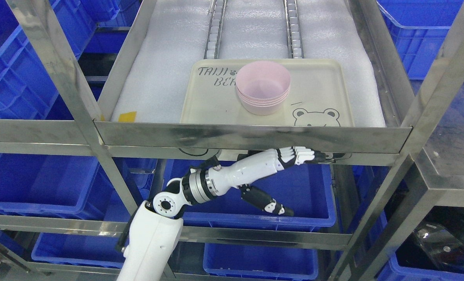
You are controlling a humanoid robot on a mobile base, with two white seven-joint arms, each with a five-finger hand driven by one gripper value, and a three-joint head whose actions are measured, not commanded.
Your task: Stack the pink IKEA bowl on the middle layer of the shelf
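Note:
A stack of pink bowls [263, 88] stands upright on a cream tray [212, 109] with bear drawings, which lies on the white foam of the steel shelf layer [251, 136]. My left hand [304, 177] reaches in from the lower left and hangs below and in front of that layer's front rim, just under the tray. Its fingers [300, 155] stretch out flat along the underside of the rim, the thumb points right and slightly down, and it holds nothing. The fingertips are partly lost against the metal edge.
Steel uprights [76, 89] and crossbars frame the rack. Blue plastic crates [306, 195] fill the level below and surround the rack on both sides. Two roller rails [214, 29] run along the foam at the back. A yellow tag [127, 116] lies at the foam's front left.

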